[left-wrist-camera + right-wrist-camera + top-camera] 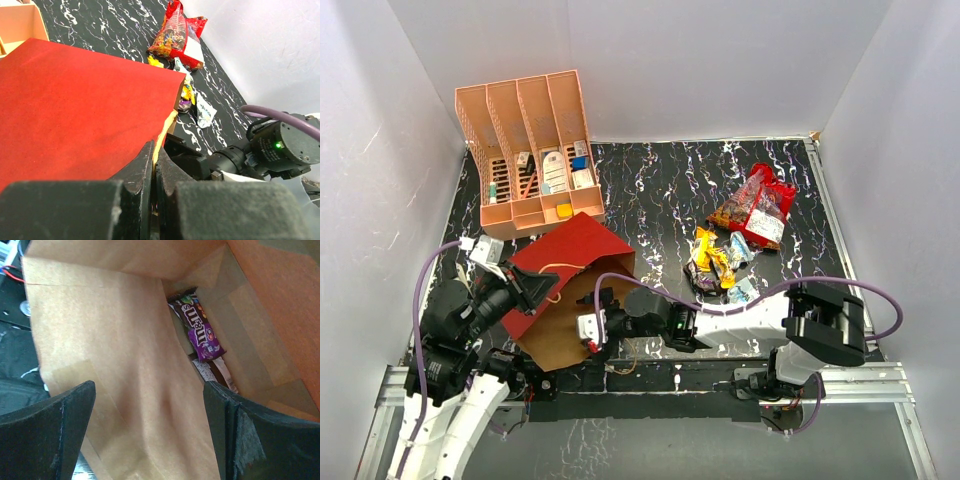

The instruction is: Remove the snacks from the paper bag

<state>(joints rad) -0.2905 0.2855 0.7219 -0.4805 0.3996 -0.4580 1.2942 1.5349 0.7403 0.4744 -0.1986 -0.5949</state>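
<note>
- At the near left of the table (660, 190), the paper bag (575, 250) lies on its side with its dark red face up. The brown kraft mouth is turned toward the right arm.
- The left gripper (152, 172) is closed tight on the bag's tan loop handle, with the handle pinched between its two fingers.
- The tan loop handle (556, 272) is held over the red face by the left gripper.
- The right gripper (149, 390) is inside the bag's mouth. Its fingers (50, 425) are spread wide with nothing between them, and they touch no packet.
- A purple packet (200, 327) sits deep in the bag, lying along the inner fold at the far end, well ahead of the fingertips.
- A second packet (216, 371) is partly under the purple one. It is pale with dark print; the kind is too hidden to tell.
- Already outside the bag, the large red-and-clear sweets bag (755, 208) lies flat on the far right of the table.
- The small packets (715, 262), yellow, orange and silver-blue, are heaped together near the sweets bag, on its near-left side, between it and the right arm.
- The peach file rack (530, 150) stands at the far left against the wall, with small white and blue boxes (555, 172) in its slots.
- The rack's near edge is just beside the bag's far corner; contact cannot be told.
</note>
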